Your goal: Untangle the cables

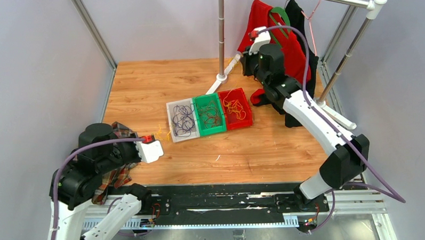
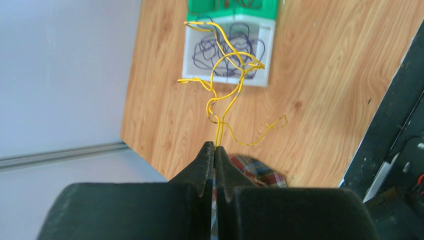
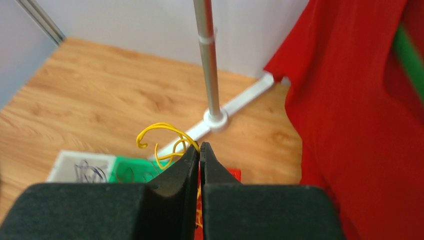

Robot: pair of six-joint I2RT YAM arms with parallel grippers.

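L gripper (image 2: 214,146) pinched on yellow cables (image 2: 227,75), just left of tray (image 1: 169,119); R gripper (image 3: 199,146) likewise nipping a yellow bunch (image 3: 160,127) beyond tray. Rec: hold firm, lift slow, let loops fall free w/o snagging tray.

The top camera is fixed above and behind the arm bases (image 1: 218,205). It looks down and forward from far off and takes in the whole counter (image 1: 145,85). Each wrist camera sits just behind its own end effector and looks along the fingers at close range. The view over the left end effector (image 2: 214,149) faces the white tray (image 2: 188,50). The view over the right end effector (image 3: 199,149) faces the pole (image 3: 209,65) and back wall (image 3: 125,25). All three views share the white tray.
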